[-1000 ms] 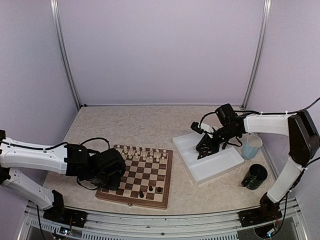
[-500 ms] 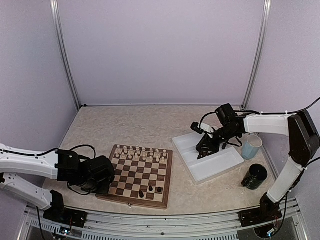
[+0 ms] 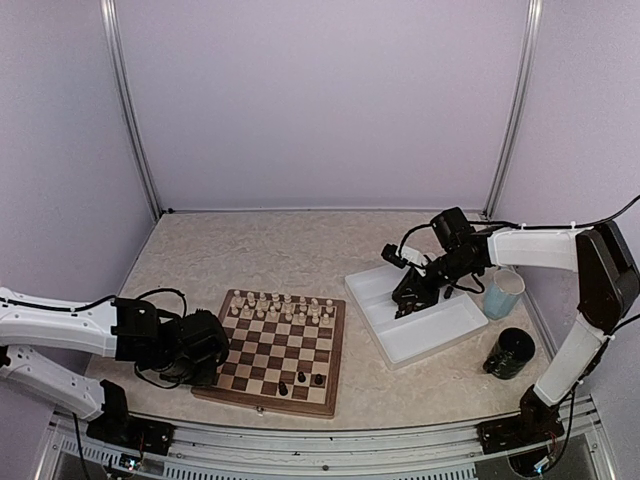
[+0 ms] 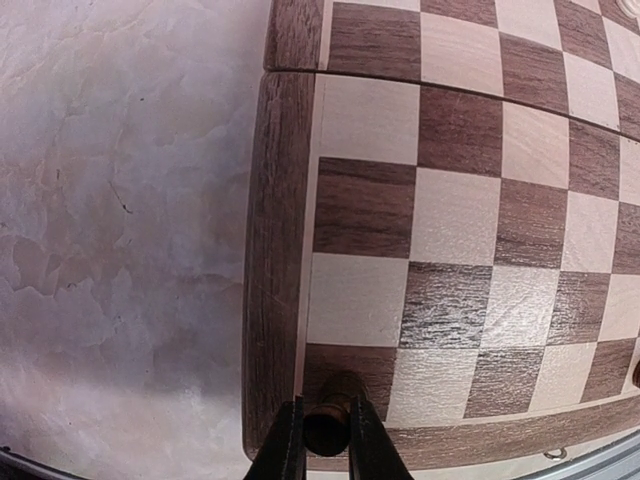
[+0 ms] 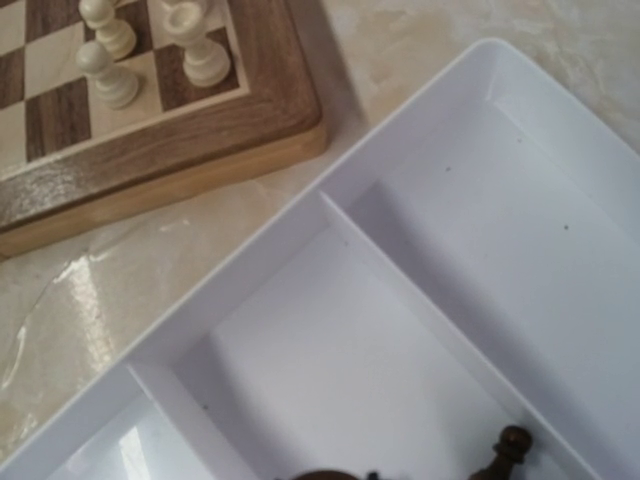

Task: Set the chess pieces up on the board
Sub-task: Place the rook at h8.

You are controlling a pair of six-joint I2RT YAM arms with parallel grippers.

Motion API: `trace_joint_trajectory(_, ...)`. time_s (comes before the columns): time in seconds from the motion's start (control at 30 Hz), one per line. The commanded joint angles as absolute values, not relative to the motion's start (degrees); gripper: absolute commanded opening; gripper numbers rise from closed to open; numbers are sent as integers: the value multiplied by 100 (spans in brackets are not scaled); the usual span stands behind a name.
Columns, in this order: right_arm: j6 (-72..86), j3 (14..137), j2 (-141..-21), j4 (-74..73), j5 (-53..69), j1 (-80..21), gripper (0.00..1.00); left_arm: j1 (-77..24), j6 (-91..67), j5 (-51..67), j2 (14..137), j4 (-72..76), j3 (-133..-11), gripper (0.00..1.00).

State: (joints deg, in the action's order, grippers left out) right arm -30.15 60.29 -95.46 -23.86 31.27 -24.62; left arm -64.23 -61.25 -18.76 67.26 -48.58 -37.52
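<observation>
the marbled table (image 3: 280,250) bears the board (image 3: 265,362), white tray (image 3: 440,335), blue cup (image 3: 503,293) and black cup (image 3: 511,353).

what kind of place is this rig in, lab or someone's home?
Looks like a lab robot cell, not a home: plain panel walls on aluminium posts, left arm and right arm bolted to a rail, and a staged chessboard and white tray.

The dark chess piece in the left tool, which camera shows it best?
The left wrist view: the dark piece sits close up, pinched in the left tool over a corner of the board. The top view hides it under the arm; the right wrist view misses it.
</observation>
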Motion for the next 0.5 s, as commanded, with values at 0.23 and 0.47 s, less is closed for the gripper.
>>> trace_joint_trajectory(0.23, -3066, 5962, -9494, -2365, 3213, -2426, 9, -6400, -5824, -1913, 6837, -4674, -3800, 28)
trace_joint_trajectory(0.47, -3100, 5936, -9457, -2390, 3248, -2426, 9, -6397, -5487, -2101, 6996, -4733, -4422, 39)
